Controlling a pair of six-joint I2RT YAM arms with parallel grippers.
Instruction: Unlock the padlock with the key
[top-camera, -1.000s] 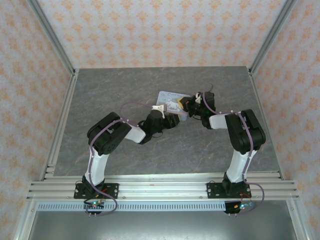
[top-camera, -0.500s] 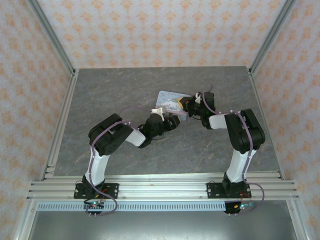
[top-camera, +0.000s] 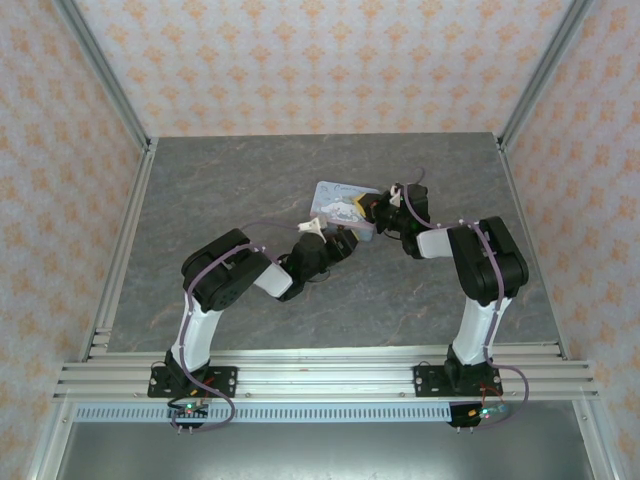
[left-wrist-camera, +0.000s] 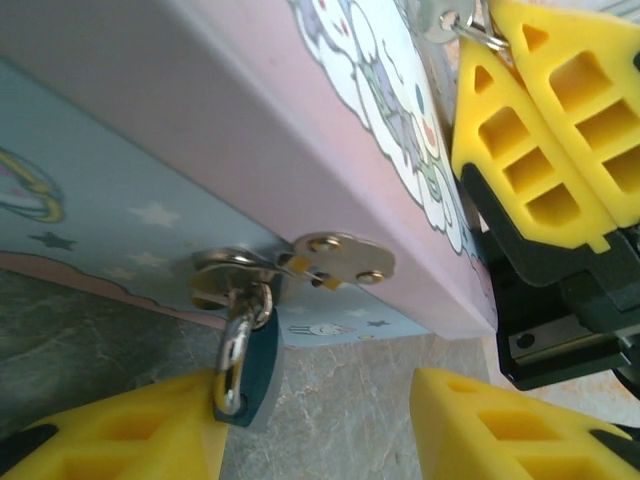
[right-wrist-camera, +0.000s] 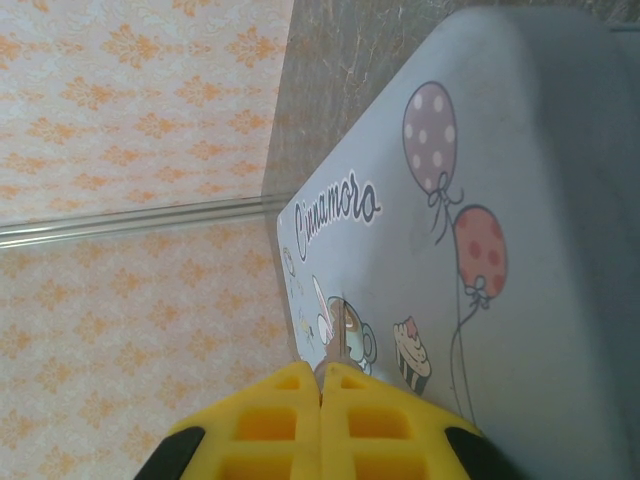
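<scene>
Orange-patterned wallpaper (top-camera: 320, 60) closes you in on three sides, with a grey stone-look worktop (top-camera: 220, 190) below. Your left arm (top-camera: 225, 280) and right arm (top-camera: 485, 260) both bend inward toward the pale blue tin (top-camera: 340, 203), just right of centre in the overhead frame.

In the left wrist view the tin's side runs across the upper half, with a metal hasp (left-wrist-camera: 335, 258) at mid-frame. Your left end effector (left-wrist-camera: 315, 425) is spread wide, its yellow fingers (left-wrist-camera: 110, 435) at the bottom corners with nothing clamped. Your right end effector (right-wrist-camera: 321, 385) is pressed together over the cartoon lid, pinching the key (right-wrist-camera: 335, 335).

The padlock (left-wrist-camera: 258, 365) is dark teal and hangs by its shackle from the hasp, lower left of centre. Its body is just beside the lower-left finger and seems to touch it. The key shows as a thin sliver poking up from between the yellow pads.
</scene>
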